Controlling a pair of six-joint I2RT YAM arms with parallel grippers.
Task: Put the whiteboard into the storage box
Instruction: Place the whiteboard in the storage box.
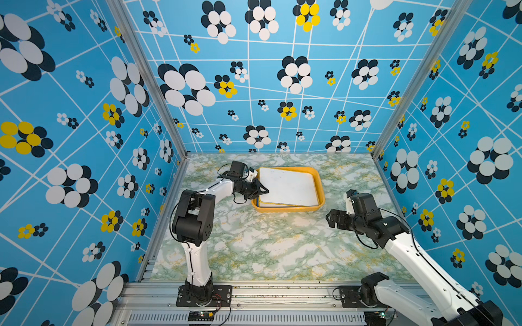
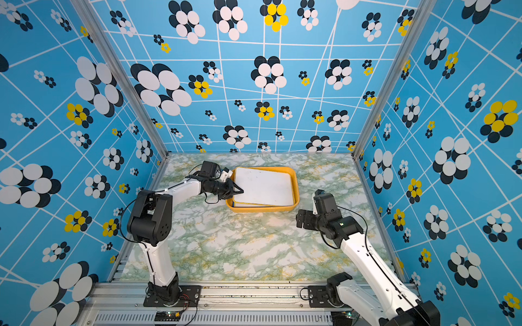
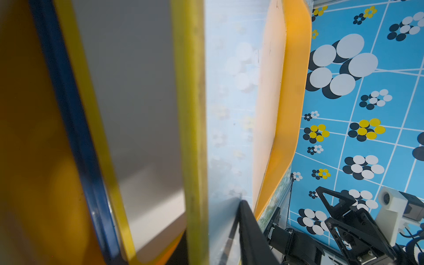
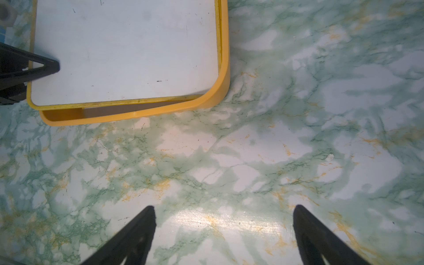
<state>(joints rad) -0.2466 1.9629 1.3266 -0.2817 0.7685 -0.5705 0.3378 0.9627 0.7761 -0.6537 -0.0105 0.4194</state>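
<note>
A yellow-framed whiteboard (image 1: 288, 186) (image 2: 264, 186) lies tilted over the orange-yellow storage box (image 1: 320, 186) (image 2: 296, 186) at the back of the table. Its left edge is raised and its right edge rests low inside. My left gripper (image 1: 265, 190) (image 2: 240, 191) is shut on that raised left edge. In the left wrist view one black finger (image 3: 250, 229) presses the white face (image 3: 229, 114); the other finger is hidden behind the board. My right gripper (image 1: 331, 220) (image 4: 223, 211) hangs open and empty over bare table, in front and to the right of the box (image 4: 226, 57).
Under the held board, two more boards lie flat in the box, one yellow-framed (image 3: 137, 91) and one blue-framed (image 3: 68, 103). Green marbled tabletop (image 1: 254, 248) spreads in front of the box. Patterned blue walls close in the left, back and right sides.
</note>
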